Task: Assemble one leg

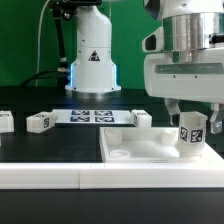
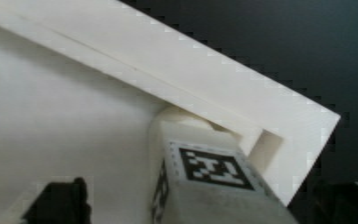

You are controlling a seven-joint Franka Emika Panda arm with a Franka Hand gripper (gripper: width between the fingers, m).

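Note:
A leg (image 1: 192,131), a small white block with a black-and-white tag, stands upright at the near corner of the white tabletop (image 1: 140,152) on the exterior view's right. My gripper (image 1: 192,117) is directly above it, with a finger on either side. In the wrist view the leg (image 2: 211,165) rises from the tabletop's corner by the raised rim (image 2: 194,75). One dark finger (image 2: 59,202) stands apart from the leg with a gap showing, and the other finger (image 2: 348,203) is close against it. My gripper (image 2: 197,208) is open around the leg.
Three more white legs lie on the black table: one (image 1: 5,121) at the far left, one (image 1: 40,122) beside it, one (image 1: 143,118) behind the tabletop. The marker board (image 1: 90,115) lies in the middle, in front of the robot base (image 1: 92,60).

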